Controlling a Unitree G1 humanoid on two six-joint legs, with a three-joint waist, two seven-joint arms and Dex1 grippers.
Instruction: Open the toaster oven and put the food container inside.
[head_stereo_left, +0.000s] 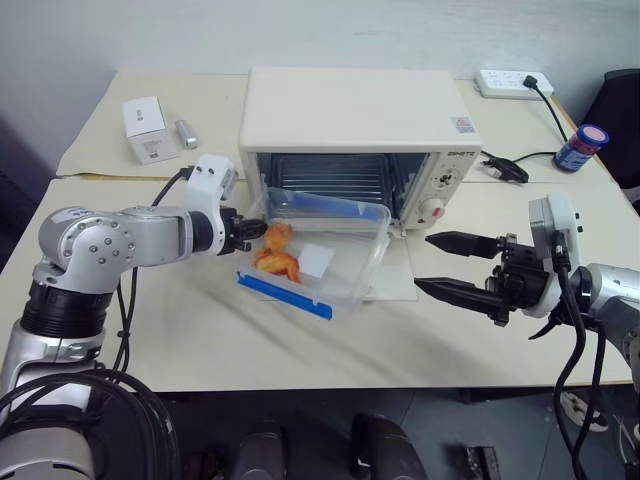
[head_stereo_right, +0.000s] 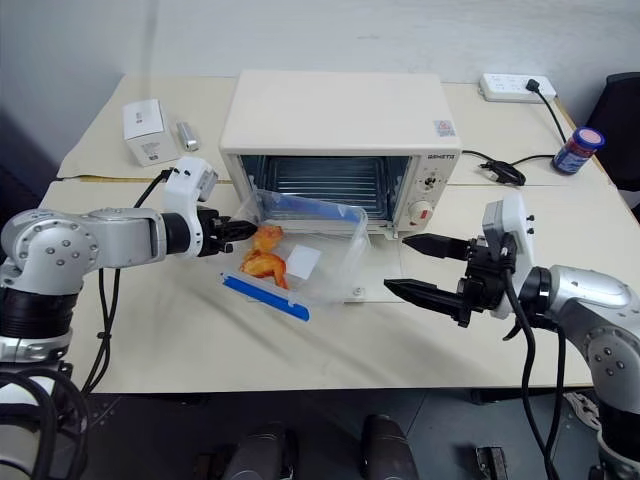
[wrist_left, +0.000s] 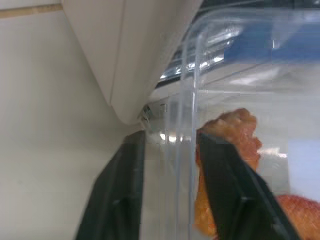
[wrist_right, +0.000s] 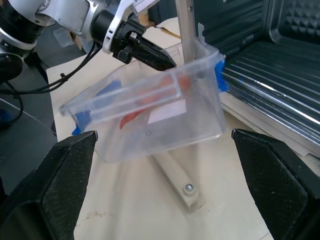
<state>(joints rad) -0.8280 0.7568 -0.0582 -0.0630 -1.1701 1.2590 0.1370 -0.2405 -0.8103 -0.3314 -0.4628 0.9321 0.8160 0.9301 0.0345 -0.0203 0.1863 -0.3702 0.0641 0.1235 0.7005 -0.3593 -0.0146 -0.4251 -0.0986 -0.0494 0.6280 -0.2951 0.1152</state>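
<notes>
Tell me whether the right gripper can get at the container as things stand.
Probably yes. The right gripper is open, pointing at the container across bare table. The container sits tilted on the open oven door, and the left gripper straddles its far wall.

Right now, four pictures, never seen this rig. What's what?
It is a two-armed humanoid robot. Two pictures come from its head, looking down over a table; the other two come from cameras on each wrist.

On the table stands a toaster oven, door down. A clear food container with orange pieces sits tilted on the open door, one end at the oven mouth.

The left gripper has one finger on each side of the container's wall; whether it is clamped, I cannot tell. The right gripper is open and apart from the container.

Further back lie a small white box, a power strip and a blue can.
</notes>
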